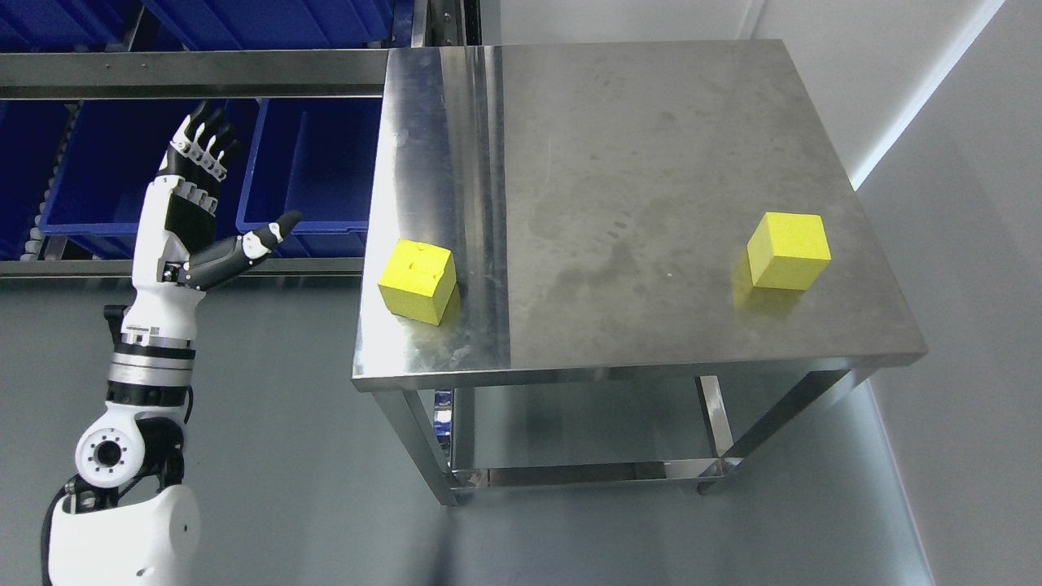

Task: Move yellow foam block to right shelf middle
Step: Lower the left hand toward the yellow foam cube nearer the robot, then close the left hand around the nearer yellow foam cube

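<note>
Two yellow foam blocks lie on a steel table. One yellow block sits near the table's front left corner, close to the left edge. The other yellow block sits toward the front right. My left hand is raised to the left of the table, off its edge, with fingers spread and thumb pointing right. It holds nothing and is well apart from the nearer block. My right arm does not show.
Blue bins stand on a rack with metal rails behind my left hand. An open frame of steel bars sits under the table. Grey floor surrounds the table; a white wall runs along the right.
</note>
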### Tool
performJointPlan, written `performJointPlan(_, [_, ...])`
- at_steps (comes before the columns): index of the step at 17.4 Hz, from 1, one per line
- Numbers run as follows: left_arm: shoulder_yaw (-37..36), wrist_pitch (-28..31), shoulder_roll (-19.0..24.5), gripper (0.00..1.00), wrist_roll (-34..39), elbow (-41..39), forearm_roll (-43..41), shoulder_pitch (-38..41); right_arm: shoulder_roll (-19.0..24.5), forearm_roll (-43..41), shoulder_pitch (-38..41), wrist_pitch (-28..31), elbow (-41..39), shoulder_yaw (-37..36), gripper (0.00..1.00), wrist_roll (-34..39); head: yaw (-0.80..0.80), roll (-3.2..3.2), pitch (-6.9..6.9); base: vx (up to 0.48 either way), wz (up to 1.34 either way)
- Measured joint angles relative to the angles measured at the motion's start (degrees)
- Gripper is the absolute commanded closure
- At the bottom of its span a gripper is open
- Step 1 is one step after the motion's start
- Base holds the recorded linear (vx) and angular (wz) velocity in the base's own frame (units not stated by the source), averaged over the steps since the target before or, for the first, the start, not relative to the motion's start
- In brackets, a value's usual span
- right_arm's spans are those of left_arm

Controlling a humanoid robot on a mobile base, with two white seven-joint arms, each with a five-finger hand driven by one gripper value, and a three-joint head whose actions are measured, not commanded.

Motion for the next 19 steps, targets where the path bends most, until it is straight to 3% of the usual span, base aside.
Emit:
performJointPlan(5, [2.1,-4.2,2.7,0.0,-9.8,-0.4,0.0,1.1,0.0,0.0,0.0,0.0,0.0,0.0,0.0,0.0,0.0,0.0,0.0,0.0,0.0])
performJointPlan(11, [3.2,-5.3,5.3,0.03,-18.6,-1.3,0.1,4.2,0.0,0.0,0.0,0.0,0.0,0.0,0.0,0.0,0.0,0.0,0.0,0.0,0.0])
performJointPlan(19, [-1.2,3.4,6.6,0.03,-20.0,0.4,-3.3,2.0,0.0,0.0,0.0,0.0,0.0,0.0,0.0,0.0,0.0,0.0,0.0,0.0,0.0])
